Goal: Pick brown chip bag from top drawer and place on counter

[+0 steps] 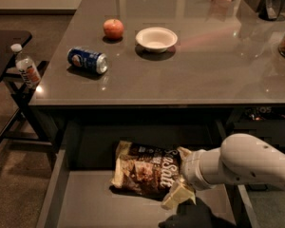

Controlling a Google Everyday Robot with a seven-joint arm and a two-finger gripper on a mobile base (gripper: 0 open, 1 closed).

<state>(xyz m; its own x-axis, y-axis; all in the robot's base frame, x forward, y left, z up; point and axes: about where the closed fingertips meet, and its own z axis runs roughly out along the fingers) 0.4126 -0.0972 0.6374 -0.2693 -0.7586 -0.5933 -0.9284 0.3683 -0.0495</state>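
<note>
We log: brown chip bag (145, 170) flat on top drawer (85, 198) floor, 6 o'clock, below bench (204, 65). Tool (177, 177) at bag's 3 o'clock end, fingers (178, 196) apart, one each side of it. Bench, approx. 11 o'clock: soda can (87, 61) on its side, apple (113, 28), white bowl (156, 38).

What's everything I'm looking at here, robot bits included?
counter: one, glossy grey-brown, fills the upper view
apple: one, red, on the counter, far left
bowl: one, white, right of the apple
soda can: one, blue, on its side, counter's left
water bottle: one, clear, left of the counter
side table: one, dark, far left
top drawer: one, grey, open below the counter
brown chip bag: one, dark brown, lying in the top drawer
arm: one, white, reaching in from the right
gripper: one, cream, at the bag's right end
</note>
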